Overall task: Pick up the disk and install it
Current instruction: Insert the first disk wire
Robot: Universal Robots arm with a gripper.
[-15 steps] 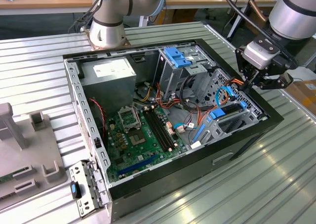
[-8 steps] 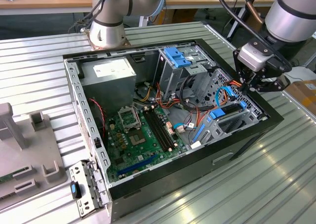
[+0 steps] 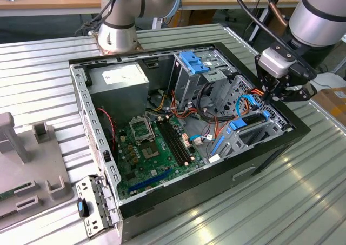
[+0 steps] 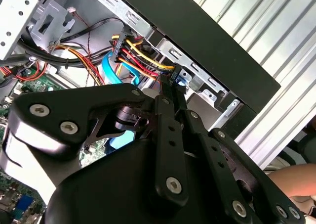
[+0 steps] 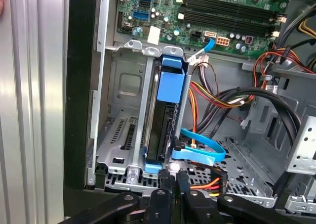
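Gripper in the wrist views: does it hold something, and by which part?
It seems to hold a power cable, by its plug. The gripper, jaws nearly together, has its tip at the plug of coloured wires beside the disk, which stands in its bay.

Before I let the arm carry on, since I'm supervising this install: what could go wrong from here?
1. The gripper sits close to the blue flat cable and the red, yellow and black power wires; a move could snag or tug them.
2. The disk stands on edge in its grey bay; pushing off-line might jam its blue carrier against the bay.
3. The case's black wall is near the gripper's linkage; it may be struck.
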